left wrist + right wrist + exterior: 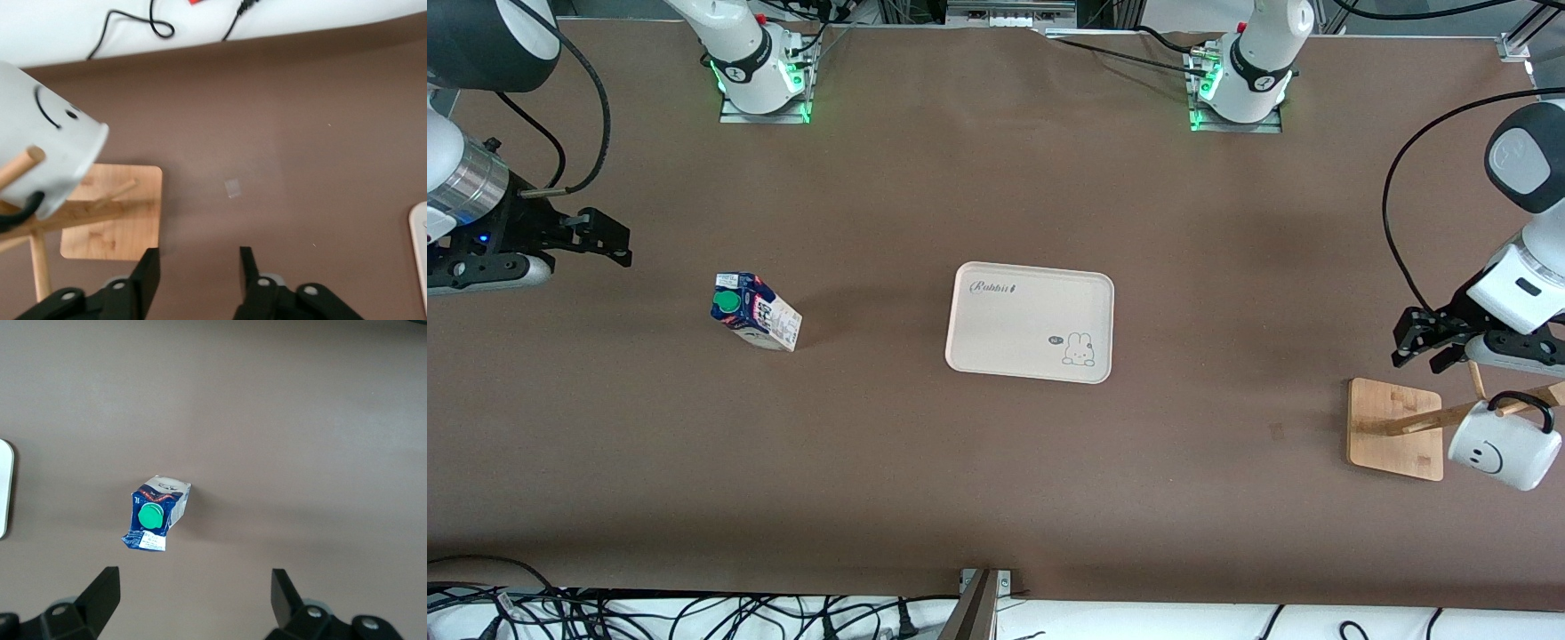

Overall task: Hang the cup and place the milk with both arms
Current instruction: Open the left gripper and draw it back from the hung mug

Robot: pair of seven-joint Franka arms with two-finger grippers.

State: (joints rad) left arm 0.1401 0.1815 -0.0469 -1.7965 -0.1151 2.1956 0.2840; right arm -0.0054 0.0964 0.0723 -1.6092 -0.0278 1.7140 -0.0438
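Observation:
The white cup with a smiley face hangs by its black handle on a peg of the wooden rack at the left arm's end of the table. It also shows in the left wrist view. My left gripper is open and empty over the table beside the rack's base; its jaws stand apart. The blue and white milk with a green cap stands upright on the table toward the right arm's end and shows in the right wrist view. My right gripper is open and empty, apart from the milk.
A white tray with a rabbit print lies at the middle of the table, between the milk and the rack. Its edge shows in the left wrist view and the right wrist view. Cables run along the table's near edge.

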